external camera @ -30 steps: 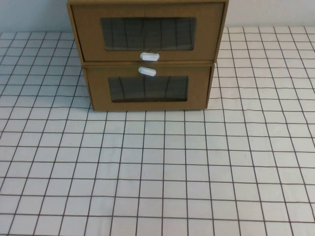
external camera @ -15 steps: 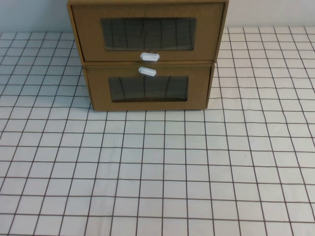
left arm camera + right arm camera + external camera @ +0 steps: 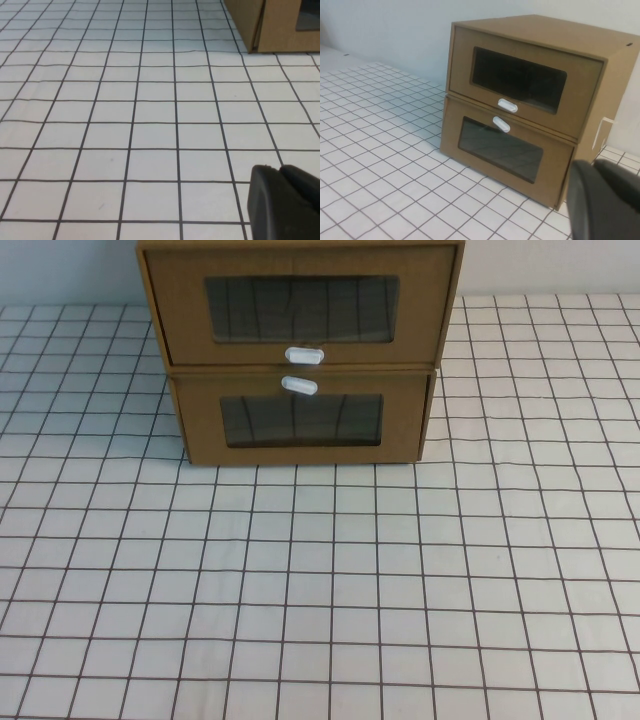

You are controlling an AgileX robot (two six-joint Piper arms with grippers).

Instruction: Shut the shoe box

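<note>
The shoe box (image 3: 300, 305) stands on top of a matching brown box (image 3: 300, 420) at the far middle of the checked table (image 3: 320, 580), and nothing touches it — the front panel with the white pull tab already sits flush, so I judge the box is closed, with nothing left to push inward. The left gripper (image 3: 285, 202) hangs low over bare table and the right gripper (image 3: 605, 200) waits near the boxes — both hold nothing, and whether they are spread or closed I cannot tell.

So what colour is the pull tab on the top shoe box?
White, on the brown shoe box; pull tab clearest in right wrist view.
</note>
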